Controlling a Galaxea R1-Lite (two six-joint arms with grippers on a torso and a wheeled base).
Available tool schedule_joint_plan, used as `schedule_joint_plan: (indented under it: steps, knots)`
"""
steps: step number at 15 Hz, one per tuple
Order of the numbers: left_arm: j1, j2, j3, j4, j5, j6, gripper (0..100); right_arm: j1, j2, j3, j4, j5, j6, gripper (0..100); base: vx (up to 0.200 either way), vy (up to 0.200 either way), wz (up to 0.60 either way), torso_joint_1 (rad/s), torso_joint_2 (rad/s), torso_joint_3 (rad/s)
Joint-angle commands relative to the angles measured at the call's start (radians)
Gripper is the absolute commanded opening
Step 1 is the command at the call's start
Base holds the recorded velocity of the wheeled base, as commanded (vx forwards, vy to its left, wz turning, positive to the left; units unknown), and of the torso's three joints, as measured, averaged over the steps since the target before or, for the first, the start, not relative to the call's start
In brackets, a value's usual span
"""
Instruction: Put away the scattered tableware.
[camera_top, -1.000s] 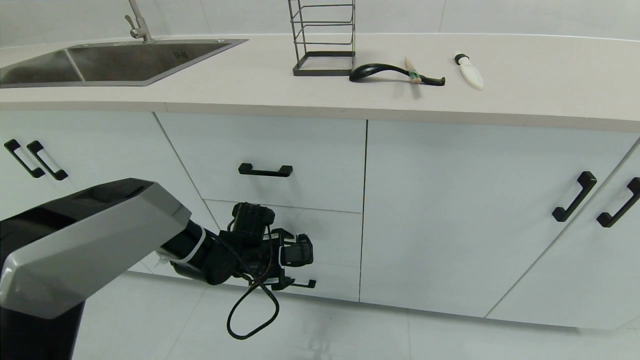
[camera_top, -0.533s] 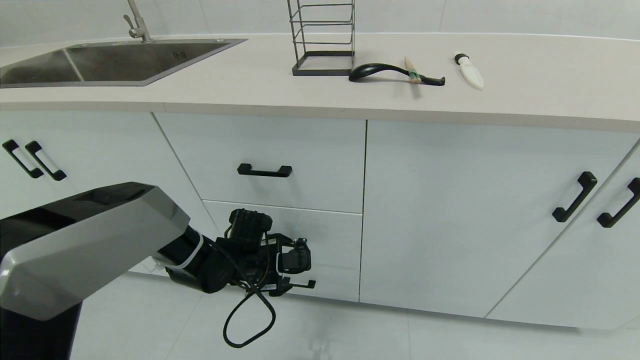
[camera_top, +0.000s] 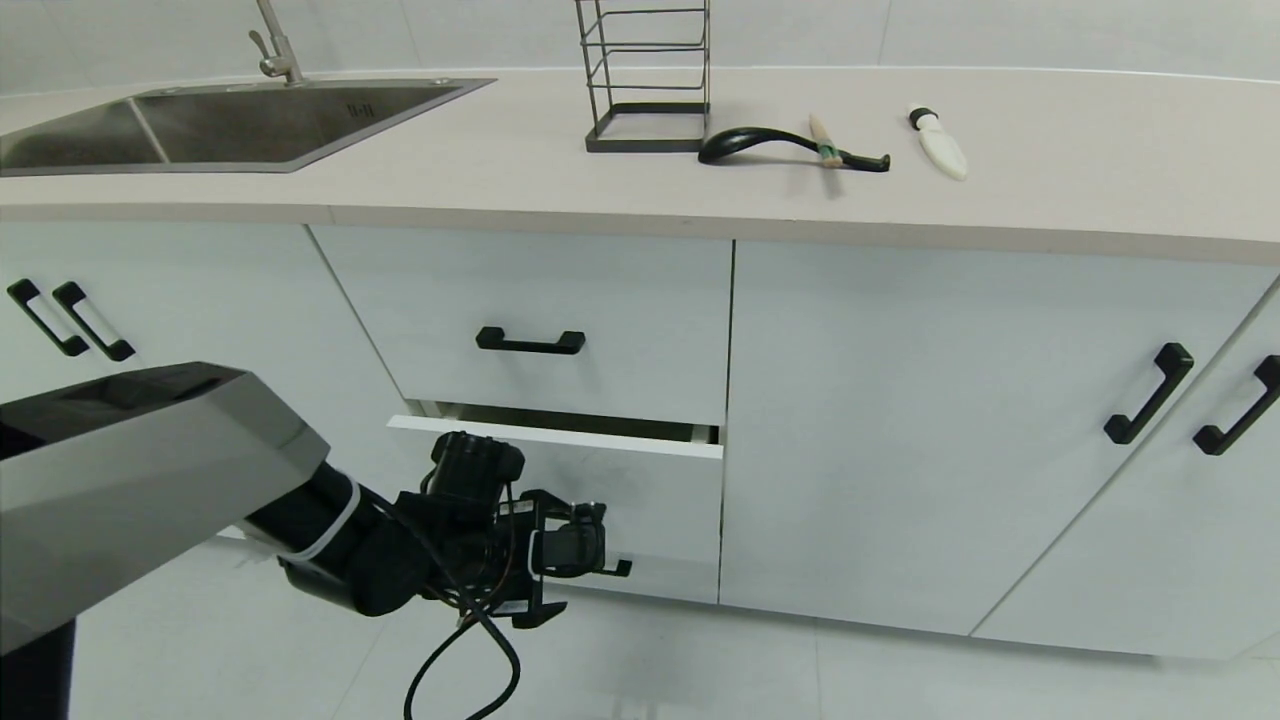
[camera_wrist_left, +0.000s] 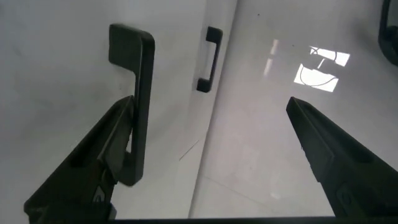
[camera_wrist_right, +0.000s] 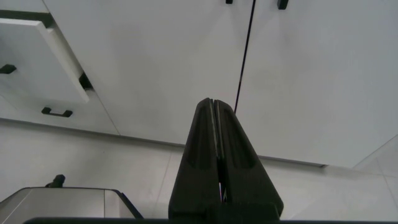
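On the counter lie a black ladle (camera_top: 770, 142), a wooden-handled brush (camera_top: 824, 141) across its handle, and a white knife (camera_top: 940, 145). Low down, my left gripper (camera_top: 592, 560) is at the black handle (camera_top: 612, 570) of the lower drawer (camera_top: 560, 440), which stands slightly pulled out with a dark gap above it. Seen from the left wrist, the gripper (camera_wrist_left: 210, 106) is open, and the handle (camera_wrist_left: 140, 106) lies against one finger (camera_wrist_left: 93, 168). My right gripper (camera_wrist_right: 213, 104) is shut with nothing in it, near the cabinet fronts above the floor.
A black wire rack (camera_top: 648, 80) stands on the counter left of the ladle. A steel sink (camera_top: 230, 120) with a tap is at the far left. The upper drawer (camera_top: 530, 341) is closed. Cabinet doors with black handles (camera_top: 1148, 393) run to the right.
The lower drawer has slid out a little, opening a gap at its top. My left arm has drawn back with the handle.
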Motion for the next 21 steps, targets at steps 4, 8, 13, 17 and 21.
schedule_joint_plan:
  steps: [4,8,13,17,21]
  knots:
    - [-0.001,-0.268,0.176,0.003,-0.001,-0.004,100,0.0,0.0,0.0,-0.001,0.0,0.0,0,0.0,0.0,0.0,0.0,0.0,0.0]
    - [-0.003,-0.427,0.177,0.032,-0.047,-0.015,100,0.0,0.0,0.0,-0.001,0.0,0.0,0,0.0,0.0,0.0,0.0,0.0,0.0]
    - [-0.001,-0.326,0.0,0.057,-0.085,-0.021,100,0.0,0.0,0.0,-0.001,0.0,0.0,0,0.0,0.0,0.0,0.0,0.0,0.0]
    - [-0.003,-0.214,-0.056,0.057,-0.096,-0.061,100,0.0,0.0,0.0,-0.001,0.0,0.0,0,0.0,0.0,0.0,0.0,0.0,0.0]
    - [-0.001,-0.177,-0.082,0.053,-0.099,-0.078,100,0.0,0.0,0.0,-0.001,0.0,0.0,0,0.0,0.0,0.0,0.0,0.0,0.0]
